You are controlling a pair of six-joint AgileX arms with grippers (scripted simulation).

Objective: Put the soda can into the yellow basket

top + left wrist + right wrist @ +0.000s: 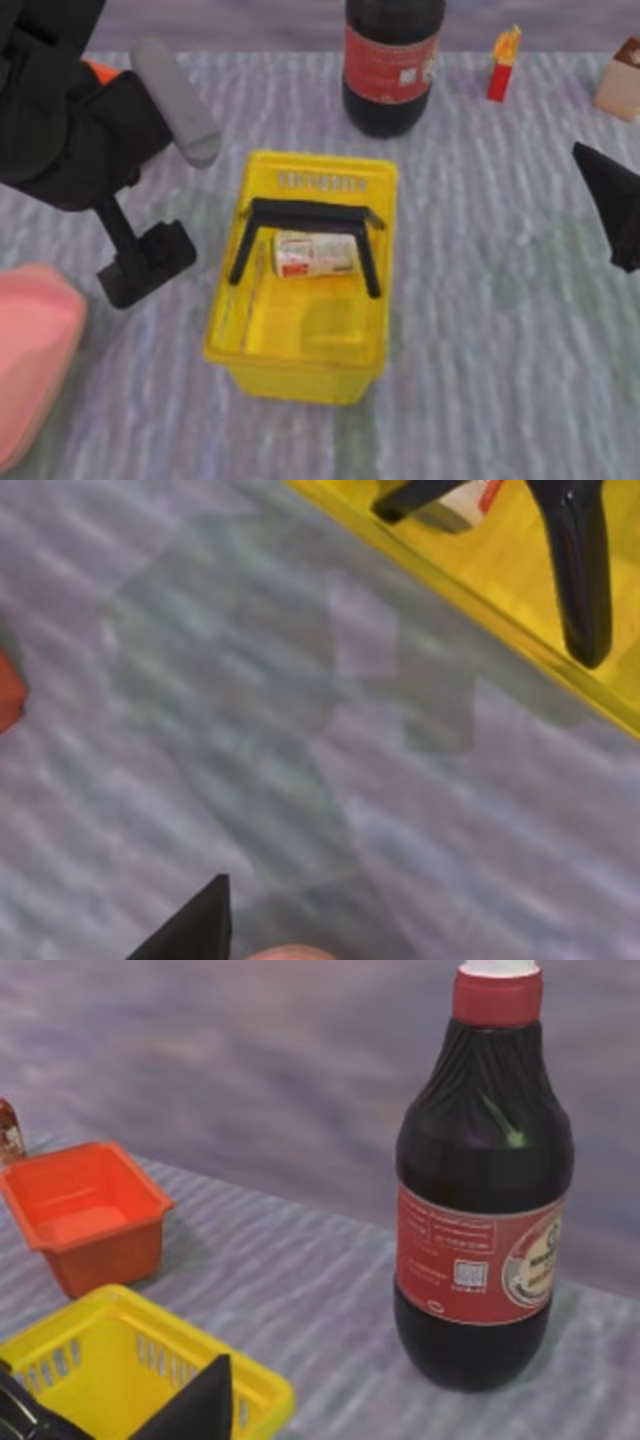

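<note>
So the soda can (314,254) is lying on its side inside the yellow basket (230,340), right under the black handle (310,214). Looks basically done to me. The left gripper (148,262) sits beside the basket on the tabletop's left; can't tell how its fingers stand. Best move now is probably to lift that arm straight up and away without clipping the rim or handle. The right gripper (612,205) is parked at the right edge. The tabletop (480,330) has a greyish striped cloth look, with a cola bottle (392,62) behind the basket and an orange tray (85,1210) nearby.
</note>
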